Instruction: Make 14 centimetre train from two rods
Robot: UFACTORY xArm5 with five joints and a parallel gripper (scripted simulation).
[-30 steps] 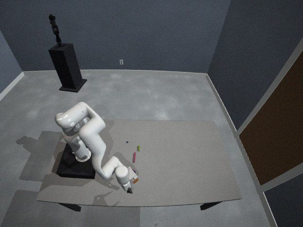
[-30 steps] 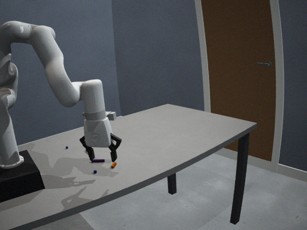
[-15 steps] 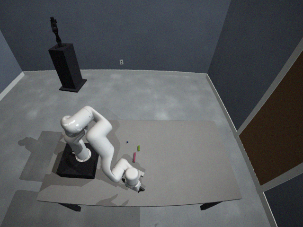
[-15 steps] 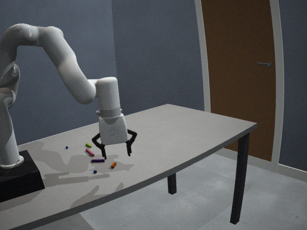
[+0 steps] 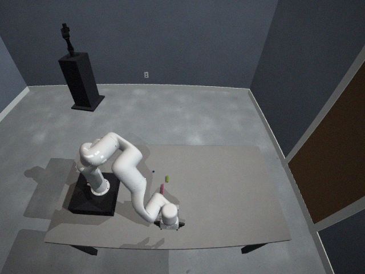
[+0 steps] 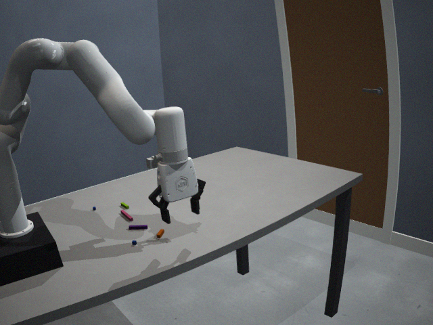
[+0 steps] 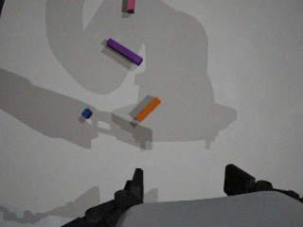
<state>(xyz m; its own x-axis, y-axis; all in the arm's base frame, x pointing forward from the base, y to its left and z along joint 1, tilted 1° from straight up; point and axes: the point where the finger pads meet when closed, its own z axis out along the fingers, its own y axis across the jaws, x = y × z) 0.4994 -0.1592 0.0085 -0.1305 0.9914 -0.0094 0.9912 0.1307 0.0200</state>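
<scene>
Claw (image 6: 180, 212) hangs wide open and empty above the table (image 6: 279, 181), so drop squarely over the pink rod (image 6: 126, 214), jaws across its width, lime rod (image 6: 124, 205) lying close beyond.

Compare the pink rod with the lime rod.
The pink rod is clearly longer than the lime rod. In the exterior view the pink rod lies nearer the purple rod, the lime rod beyond it. Both lie flat on the table, apart, untouched by the open pincer.
</scene>
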